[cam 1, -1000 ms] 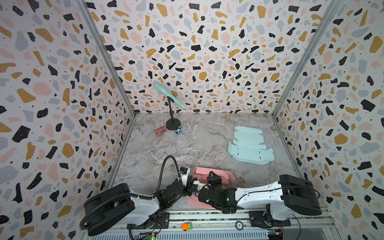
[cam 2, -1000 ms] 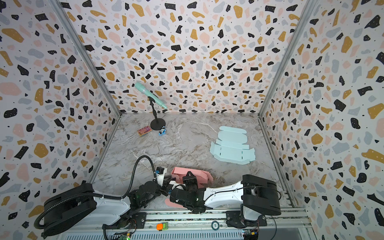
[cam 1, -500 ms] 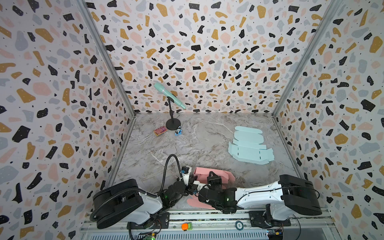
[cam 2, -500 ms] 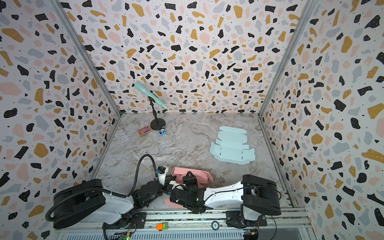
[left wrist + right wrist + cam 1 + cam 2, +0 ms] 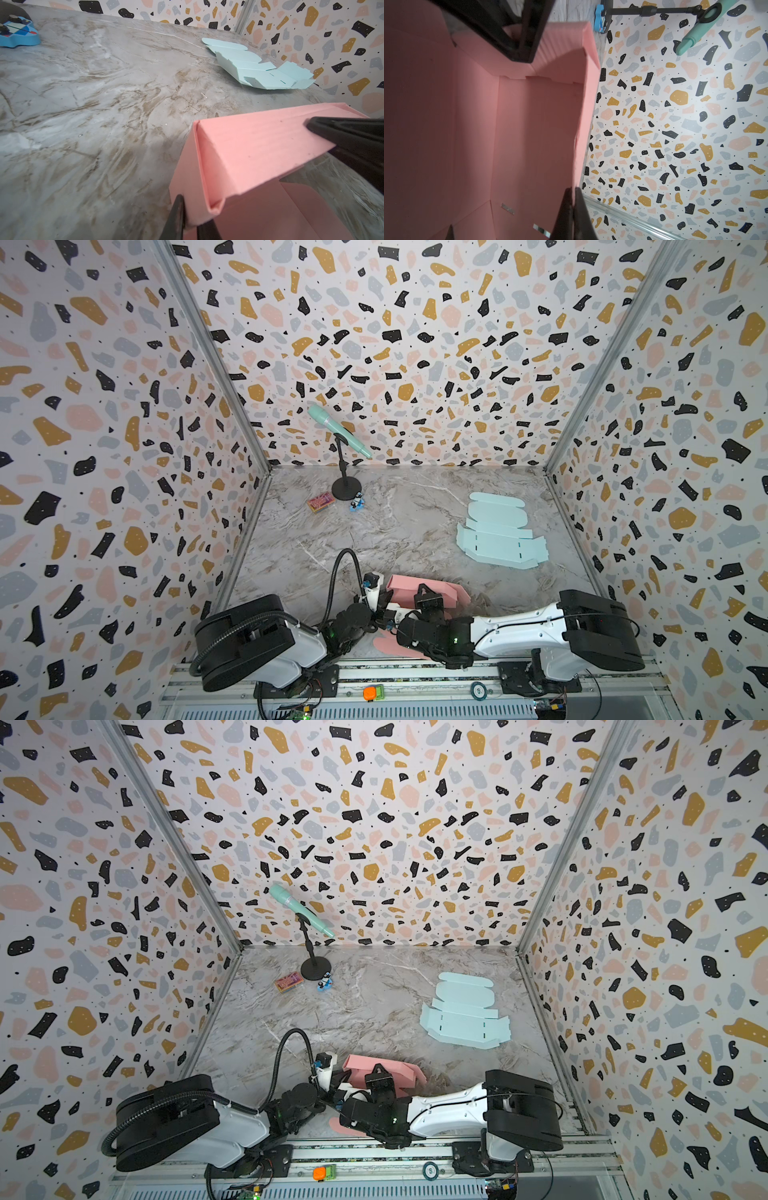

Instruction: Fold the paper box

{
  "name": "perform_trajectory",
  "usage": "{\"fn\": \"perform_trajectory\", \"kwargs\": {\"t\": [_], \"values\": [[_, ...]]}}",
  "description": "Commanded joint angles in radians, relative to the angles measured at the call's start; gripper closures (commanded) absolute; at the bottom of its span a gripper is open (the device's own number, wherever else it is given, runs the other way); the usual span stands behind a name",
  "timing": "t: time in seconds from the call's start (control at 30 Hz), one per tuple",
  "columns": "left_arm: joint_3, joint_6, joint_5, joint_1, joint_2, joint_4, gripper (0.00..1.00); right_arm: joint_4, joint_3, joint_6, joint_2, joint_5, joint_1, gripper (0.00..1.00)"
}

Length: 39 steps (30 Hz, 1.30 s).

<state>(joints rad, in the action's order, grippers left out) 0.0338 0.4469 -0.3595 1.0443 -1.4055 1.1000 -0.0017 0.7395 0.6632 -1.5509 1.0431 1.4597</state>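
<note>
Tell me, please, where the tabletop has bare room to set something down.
Free: the middle, between the black microphone stand, the flat pale-blue cardboard cutout and the pink paper box; the left-wall strip in front of the orange-pink card. Crowded: the front edge, around the box, left arm and right arm.

Count:
- 1 pink corrugated-paper box [image 5: 432, 591], partly folded
- 1 flat pale-blue paper box blank [image 5: 498, 535]
- 1 mint-green microphone on a black stand [image 5: 338, 435]
- 1 small blue toy [image 5: 356, 504]
- 1 small pink-and-orange rectangular packet [image 5: 320, 502]
- 2 robot arms: left arm [image 5: 266, 639], right arm [image 5: 519, 626]
</note>
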Motion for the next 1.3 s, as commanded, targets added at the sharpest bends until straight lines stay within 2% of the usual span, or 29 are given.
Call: {"fn": "perform_trajectory", "kwargs": {"t": [0.0,0.13,0.23,0.4,0.53,0.63,0.8,0.9,0.97,1.07,1.27], "values": [[0.003,-0.020,-0.007,0.010,0.021,0.096,0.90,-0.026,0.006,-0.033,0.022,-0.090,0.029,0.98],[-0.014,-0.022,-0.004,0.011,0.056,0.083,0.94,-0.035,0.014,-0.056,0.049,-0.103,0.039,0.92],[-0.020,-0.023,0.000,0.015,0.072,0.073,0.96,-0.045,0.020,-0.086,0.071,-0.116,0.055,0.81],[-0.017,-0.039,-0.021,0.020,0.114,0.010,0.96,-0.062,0.033,-0.207,0.133,-0.185,0.073,0.63],[-0.015,-0.062,-0.050,0.020,0.183,-0.076,0.96,-0.062,0.029,-0.337,0.267,-0.285,0.074,0.49],[-0.007,-0.086,-0.074,0.020,0.230,-0.149,0.95,-0.009,-0.003,-0.438,0.388,-0.367,0.072,0.41],[0.000,-0.108,-0.101,0.020,0.275,-0.221,0.95,0.052,-0.040,-0.656,0.531,-0.408,0.032,0.40],[0.002,-0.104,-0.091,0.020,0.276,-0.221,0.95,0.037,-0.036,-0.791,0.561,-0.455,-0.030,0.41],[0.001,-0.099,-0.084,0.020,0.267,-0.212,0.95,0.013,-0.021,-0.878,0.552,-0.540,-0.104,0.41],[0.003,-0.094,-0.084,0.021,0.254,-0.209,0.95,-0.007,-0.002,-0.948,0.510,-0.678,-0.216,0.41],[0.027,-0.121,-0.082,0.020,0.238,-0.235,0.95,0.103,-0.027,-0.986,0.422,-0.841,-0.314,0.43]]}}
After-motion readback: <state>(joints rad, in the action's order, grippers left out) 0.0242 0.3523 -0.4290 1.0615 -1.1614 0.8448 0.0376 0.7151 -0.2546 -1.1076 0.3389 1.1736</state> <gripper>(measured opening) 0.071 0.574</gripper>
